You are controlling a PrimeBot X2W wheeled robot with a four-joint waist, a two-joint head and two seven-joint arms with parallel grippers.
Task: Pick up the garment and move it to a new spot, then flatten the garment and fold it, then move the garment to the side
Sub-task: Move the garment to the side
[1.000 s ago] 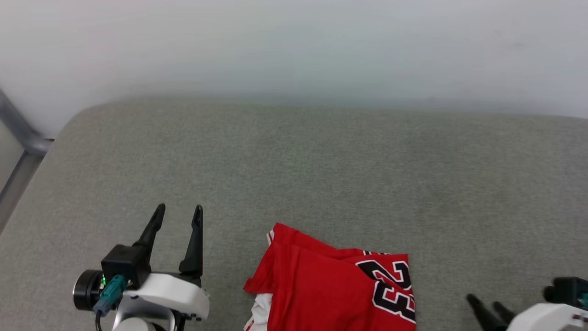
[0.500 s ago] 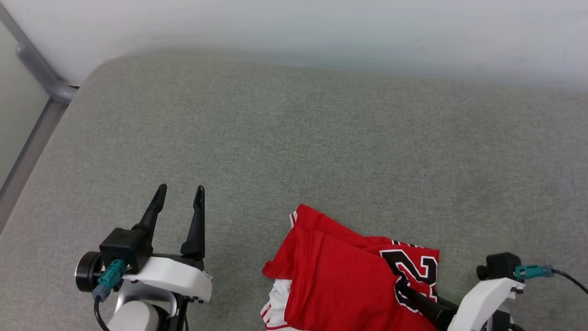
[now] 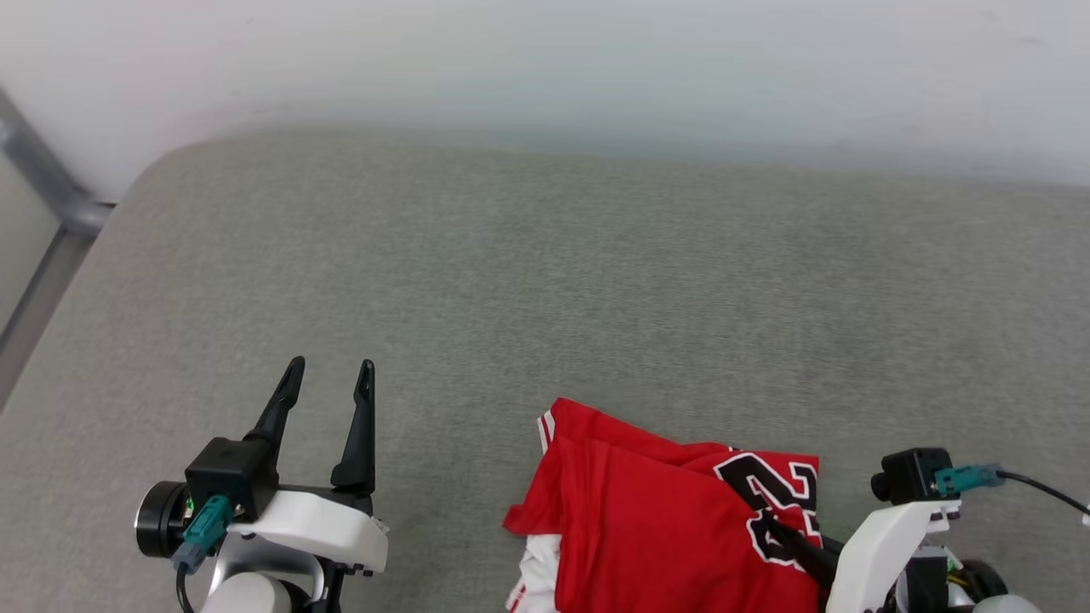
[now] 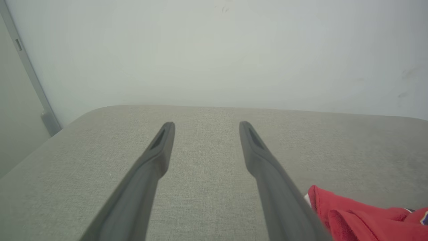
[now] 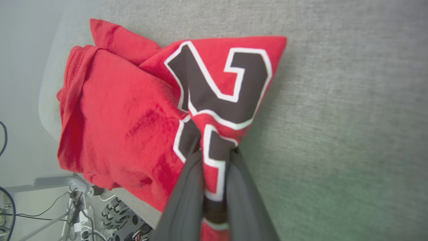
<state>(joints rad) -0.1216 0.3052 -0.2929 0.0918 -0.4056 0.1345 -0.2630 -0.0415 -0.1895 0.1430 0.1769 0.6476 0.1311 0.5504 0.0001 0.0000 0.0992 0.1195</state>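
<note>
The garment (image 3: 647, 519), a red jersey with black white-outlined numbers, lies bunched at the near edge of the grey cushion; a white sleeve (image 3: 536, 570) peeks out at its lower left. My right gripper (image 3: 779, 532) is shut on a fold of the garment (image 5: 133, 110) at the numbers, the cloth pinched between both fingers (image 5: 187, 187). My left gripper (image 3: 328, 379) stands open over bare cushion, left of the garment (image 4: 354, 214), with nothing between its fingers (image 4: 157, 157).
The grey fabric cushion (image 3: 553, 289) stretches wide behind and beside the garment. A white wall (image 3: 545, 60) backs it. A grey metal frame (image 3: 51, 213) runs at the far left. Cables and a stand (image 5: 50, 201) show below the cushion's near edge.
My right gripper came in from the lower right and closed on the garment's numbered fold. The head camera shifted. My left gripper stayed open.
</note>
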